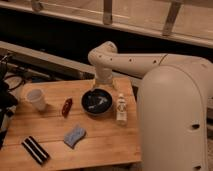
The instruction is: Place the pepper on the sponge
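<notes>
The pepper (67,106) is small, dark red and elongated. It lies on the wooden table (105,145), left of a dark bowl (97,102). The sponge (74,135) is light blue and lies flat nearer the front, just below and right of the pepper. My white arm reaches in from the right and bends down at the table's far edge. The gripper (103,85) hangs there just behind the bowl, well away from the pepper and the sponge.
A white paper cup (36,98) stands at the left of the table. A small white bottle (121,109) stands right of the bowl. A black object with white stripes (35,150) lies at the front left corner. Dark cables and gear (7,85) sit off the left edge.
</notes>
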